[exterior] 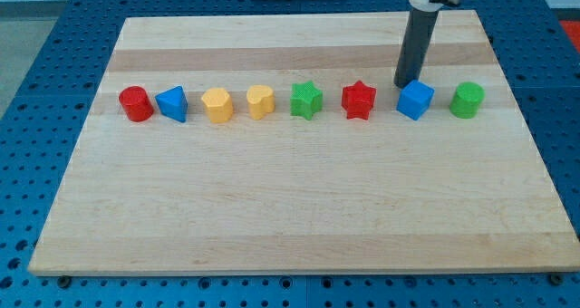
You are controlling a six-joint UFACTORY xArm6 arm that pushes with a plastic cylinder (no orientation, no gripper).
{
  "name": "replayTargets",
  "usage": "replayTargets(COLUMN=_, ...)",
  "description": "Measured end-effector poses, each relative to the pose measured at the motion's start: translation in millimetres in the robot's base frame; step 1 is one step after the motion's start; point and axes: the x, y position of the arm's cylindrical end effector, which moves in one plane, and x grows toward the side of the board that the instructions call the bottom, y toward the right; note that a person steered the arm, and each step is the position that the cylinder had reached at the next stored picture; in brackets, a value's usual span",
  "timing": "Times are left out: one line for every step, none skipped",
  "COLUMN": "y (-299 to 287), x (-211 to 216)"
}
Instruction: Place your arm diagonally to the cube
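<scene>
A blue cube [416,100] sits in a row of blocks on the wooden board [299,217], second from the view's right. My tip [404,83] rests on the board just above the cube's upper left corner, very close to it or touching it. The dark rod rises from there to the view's top edge.
The row runs from left to right: a red cylinder [136,103], a blue triangle [172,103], a yellow hexagon [217,105], a yellow heart [260,101], a green star [306,100], a red star [359,100], the cube, and a green cylinder [468,100].
</scene>
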Motion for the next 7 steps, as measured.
replayTargets(y=5, x=-1)
replayTargets(y=41, x=-8)
replayTargets(y=96, x=-9)
replayTargets(y=141, x=-9)
replayTargets(y=141, x=-3)
replayTargets(y=140, x=40)
replayTargets(y=134, x=95)
